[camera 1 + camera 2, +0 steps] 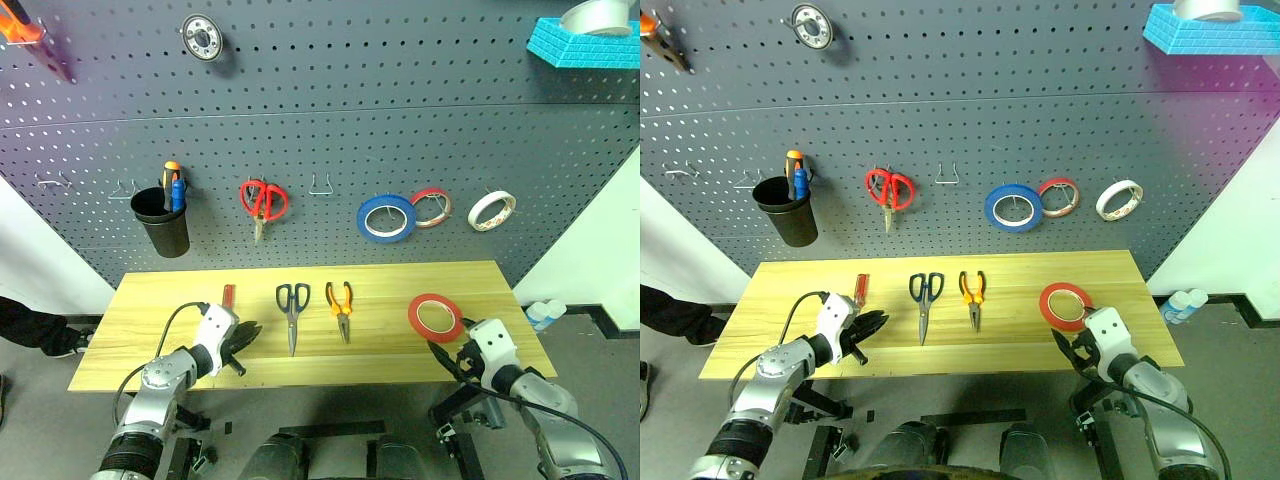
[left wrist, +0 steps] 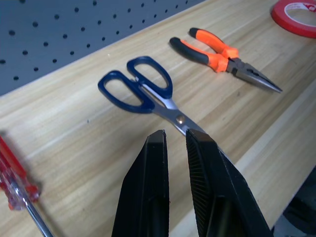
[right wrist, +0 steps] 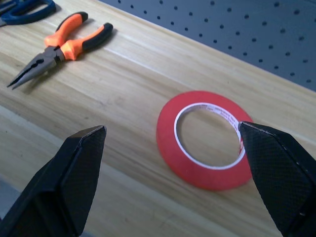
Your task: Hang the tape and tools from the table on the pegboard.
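Observation:
The red-orange tape lies flat on the right part of the wooden table. My right gripper hovers at the table's front edge just short of the tape, open, its two fingers spread narrower than the ring. Dark-blue-handled scissors and orange-and-black pliers lie side by side mid-table, tips toward me. A small red-handled screwdriver lies left of them. My left gripper is nearly shut and empty, pointing at the scissors' blades. The dark grey pegboard rises behind.
Hanging on the pegboard are a black cup with screwdrivers, red-handled scissors, a blue ring, a thin red ring and a white ring. A bare hook sits between scissors and rings. A blue shelf juts out top right.

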Robot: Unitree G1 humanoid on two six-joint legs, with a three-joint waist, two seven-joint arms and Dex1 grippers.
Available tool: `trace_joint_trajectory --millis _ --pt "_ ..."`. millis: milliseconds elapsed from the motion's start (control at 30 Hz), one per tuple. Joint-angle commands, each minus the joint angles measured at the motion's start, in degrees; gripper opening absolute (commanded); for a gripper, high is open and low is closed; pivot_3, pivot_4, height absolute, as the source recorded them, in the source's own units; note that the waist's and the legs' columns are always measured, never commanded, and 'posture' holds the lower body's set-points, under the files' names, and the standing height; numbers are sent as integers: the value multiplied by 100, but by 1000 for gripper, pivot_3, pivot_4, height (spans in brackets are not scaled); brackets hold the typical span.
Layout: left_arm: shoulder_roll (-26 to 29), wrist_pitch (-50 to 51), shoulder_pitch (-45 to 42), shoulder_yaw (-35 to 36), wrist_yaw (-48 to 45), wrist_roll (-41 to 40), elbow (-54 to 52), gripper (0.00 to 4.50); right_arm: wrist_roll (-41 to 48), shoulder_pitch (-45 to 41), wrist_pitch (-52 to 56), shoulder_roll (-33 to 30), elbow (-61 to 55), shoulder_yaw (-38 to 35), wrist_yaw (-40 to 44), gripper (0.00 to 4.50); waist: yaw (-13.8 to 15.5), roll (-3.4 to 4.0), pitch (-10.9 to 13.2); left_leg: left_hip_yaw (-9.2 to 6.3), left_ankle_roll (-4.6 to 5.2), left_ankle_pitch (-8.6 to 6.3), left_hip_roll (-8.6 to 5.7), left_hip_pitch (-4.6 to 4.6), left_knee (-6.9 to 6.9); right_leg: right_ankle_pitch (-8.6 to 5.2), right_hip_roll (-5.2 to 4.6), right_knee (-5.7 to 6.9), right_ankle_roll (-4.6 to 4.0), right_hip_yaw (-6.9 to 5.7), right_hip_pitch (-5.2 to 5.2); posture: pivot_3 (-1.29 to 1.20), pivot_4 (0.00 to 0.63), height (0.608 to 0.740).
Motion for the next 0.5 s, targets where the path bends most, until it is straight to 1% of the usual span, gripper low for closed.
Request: trace_joint_trajectory --millis 33,500 --pt "72 -28 -18 62 38 -18 -233 676 64 -97 -119 -66 4 -123 22 4500 1 -1 1 0 0 0 0 0 0 0 0 0 0 0 0 -27 40 740" --pt "22 -13 13 -21 111 22 -277 676 11 -167 -148 -33 39 -86 -16 4500 0 -2 1 0 1 -1 0 -1 -2 -1 -1 -1 0 0 -1 -26 37 740"
